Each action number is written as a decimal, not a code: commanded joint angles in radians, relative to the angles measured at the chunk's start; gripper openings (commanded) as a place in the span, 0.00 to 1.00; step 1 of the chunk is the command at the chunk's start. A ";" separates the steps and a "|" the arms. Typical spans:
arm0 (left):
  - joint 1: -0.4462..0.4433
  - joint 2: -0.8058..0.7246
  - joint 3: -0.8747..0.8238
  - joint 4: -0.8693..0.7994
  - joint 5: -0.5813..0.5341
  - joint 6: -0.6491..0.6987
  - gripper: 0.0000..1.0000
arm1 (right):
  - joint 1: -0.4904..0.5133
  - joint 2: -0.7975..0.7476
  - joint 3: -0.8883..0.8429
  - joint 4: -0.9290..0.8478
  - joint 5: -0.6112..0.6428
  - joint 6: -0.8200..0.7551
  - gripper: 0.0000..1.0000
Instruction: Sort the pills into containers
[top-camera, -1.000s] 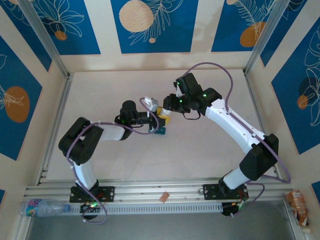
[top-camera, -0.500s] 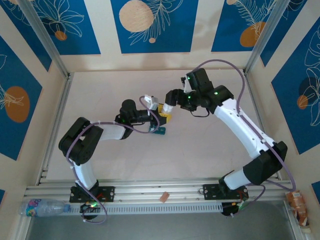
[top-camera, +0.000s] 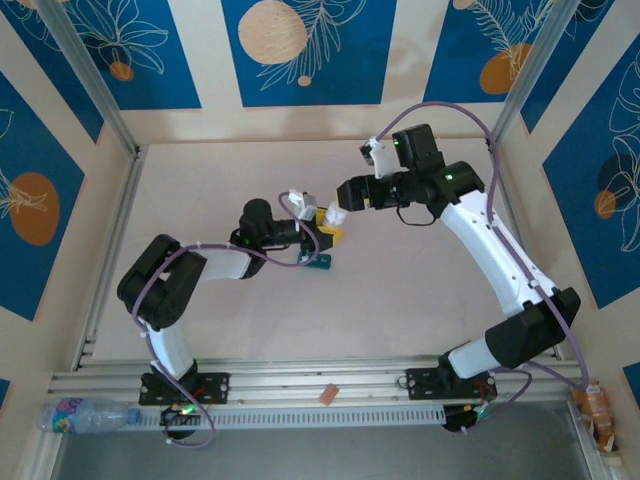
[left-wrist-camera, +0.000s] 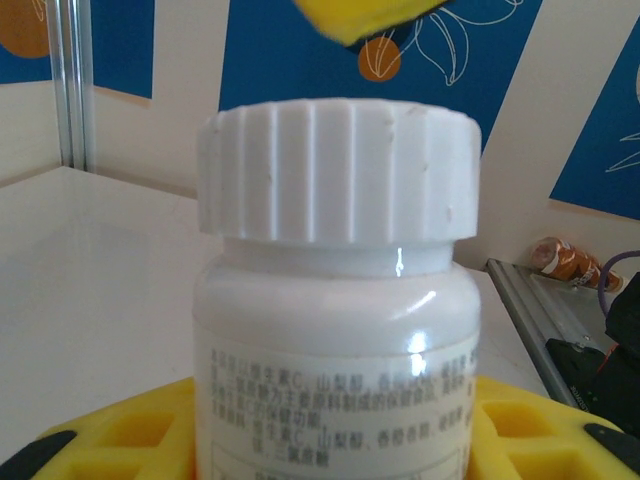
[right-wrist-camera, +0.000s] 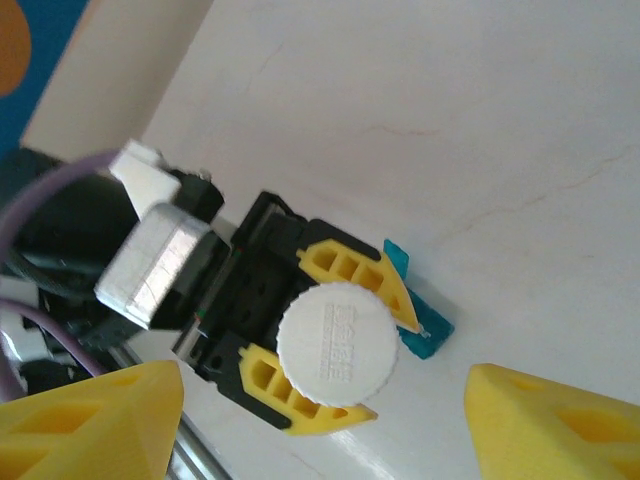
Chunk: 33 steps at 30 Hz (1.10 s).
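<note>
Starting far left of the left pincer: plastic water bottle (top-camera: 85, 412) lying below the aluminium rails (top-camera: 300, 378) at the near edge. Off-white table (top-camera: 200, 180), matte, faint hairline marks in right wrist view. Cream walls with blue panels (top-camera: 305, 50), white leaf outlines and orange discs. Slanted metal posts (top-camera: 85, 75) at the back corners.

Left pincer (top-camera: 327, 226) near table middle, clamped on white bottle (left-wrist-camera: 335, 300). Yellow fingers (right-wrist-camera: 345, 268) hugging both sides just under the ribbed cap (right-wrist-camera: 335, 345). Bottle upright, cap on. Fine print on label, unreadable.

Containers (right-wrist-camera: 432, 335): teal strip flat on the table just past the left pincer's fingertips, mostly hidden under fingers and bottle. In top view, containers (top-camera: 318, 263) just on the near side of that pincer. Compartments not discernible, contents impossible to tell.

Right pincer (top-camera: 340, 205) just right of and beyond the left pincer, above the bottle and apart from it, looking down on the cap. Own yellow fingertips (right-wrist-camera: 95, 420) spread wide, gripping nothing.

Small orange-brown scrap (top-camera: 327, 393) on the rails, nearer than both pincers, between the arm bases. Far right of the right pincer, at the near edge: orange packet (top-camera: 597, 408).
</note>
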 joint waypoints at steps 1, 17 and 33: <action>-0.001 -0.010 0.028 0.052 0.036 0.004 0.00 | 0.007 0.022 0.029 -0.050 -0.038 -0.123 0.74; -0.001 -0.015 0.028 0.054 0.042 0.001 0.00 | 0.018 0.089 0.048 -0.049 -0.052 -0.113 0.67; -0.001 -0.015 0.033 0.050 0.040 0.000 0.00 | 0.022 0.112 0.019 -0.028 -0.080 -0.104 0.61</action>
